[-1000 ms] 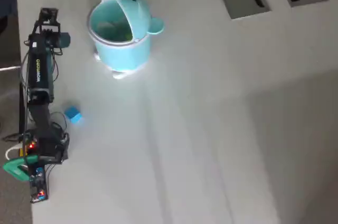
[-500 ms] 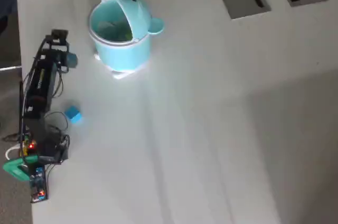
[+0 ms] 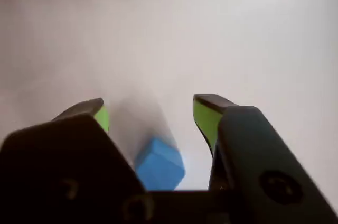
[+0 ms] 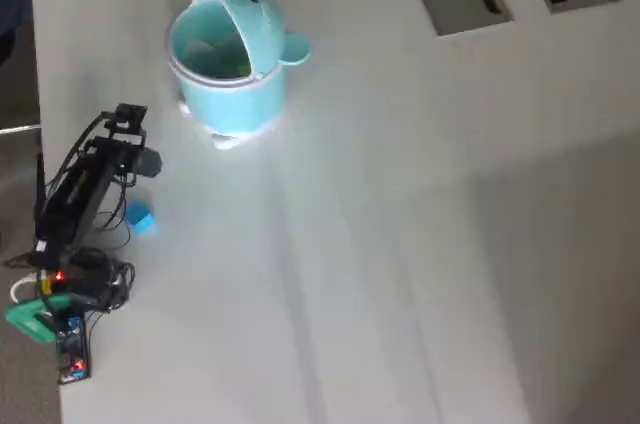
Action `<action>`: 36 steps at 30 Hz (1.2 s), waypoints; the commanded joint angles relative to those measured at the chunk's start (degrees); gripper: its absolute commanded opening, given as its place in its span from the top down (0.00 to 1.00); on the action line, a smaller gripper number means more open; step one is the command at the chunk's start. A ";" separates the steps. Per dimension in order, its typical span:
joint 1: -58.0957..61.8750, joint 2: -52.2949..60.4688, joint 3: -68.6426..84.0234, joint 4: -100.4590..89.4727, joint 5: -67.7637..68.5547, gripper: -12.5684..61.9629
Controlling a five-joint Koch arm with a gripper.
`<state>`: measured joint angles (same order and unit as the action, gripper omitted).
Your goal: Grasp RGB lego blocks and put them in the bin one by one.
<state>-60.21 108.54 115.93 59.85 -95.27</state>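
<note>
Jaws (image 3: 153,110) about half open, nothing held; the green-lined tips are still above the table, not yet around the small bright blue cube-like plastic block (image 3: 159,165), which sits on the pale grey surface (image 3: 174,39) off to one side of them, back toward the palm, with no contact visible on either side. Reads as a pre-grasp line-up: opening is only about as wide as the block, so there's little margin on both sides before closing. Block shows clean flat faces and a sharp top edge, one corner turned toward the camera, so it's rotated relative to the jaws and may twist on closing. In the overhead view the same block (image 4: 139,218) lies on the surface below and left of the round light-teal whale-shaped plastic bin (image 4: 262,64), well apart from it, just beside the black arm (image 4: 85,194). Bin lid is flipped up, mouth open, with something greenish inside; can't tell what.
</note>
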 commanded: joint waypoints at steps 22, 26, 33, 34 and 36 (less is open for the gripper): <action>4.31 12.13 17.84 -0.35 -0.18 0.43; 4.57 12.30 19.86 -0.62 -0.26 0.43; 4.83 12.04 22.68 -2.20 0.44 0.43; 5.01 12.04 23.03 -2.81 0.53 0.43; 5.10 11.78 23.55 -4.39 0.53 0.43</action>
<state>-55.63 119.79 140.62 56.95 -95.10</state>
